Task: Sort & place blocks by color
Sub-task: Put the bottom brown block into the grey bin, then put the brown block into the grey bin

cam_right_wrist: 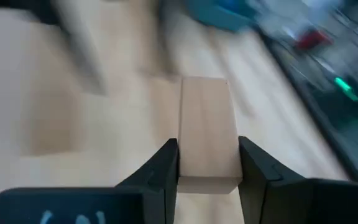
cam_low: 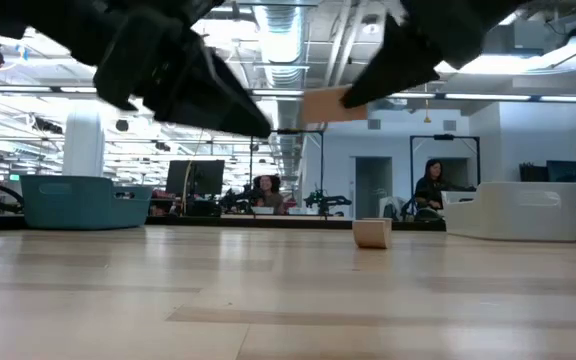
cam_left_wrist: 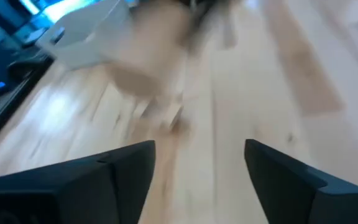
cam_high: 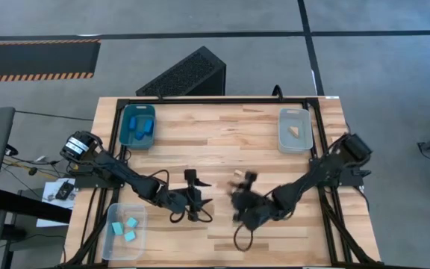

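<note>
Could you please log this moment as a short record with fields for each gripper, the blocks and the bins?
right gripper: shut on tan block, lifted off the table
left gripper: open, empty
loose tan block: on the table
teal bin: dark blue blocks
clear bin, far right: tan piece
clear bin, near left: cyan blocks
</note>
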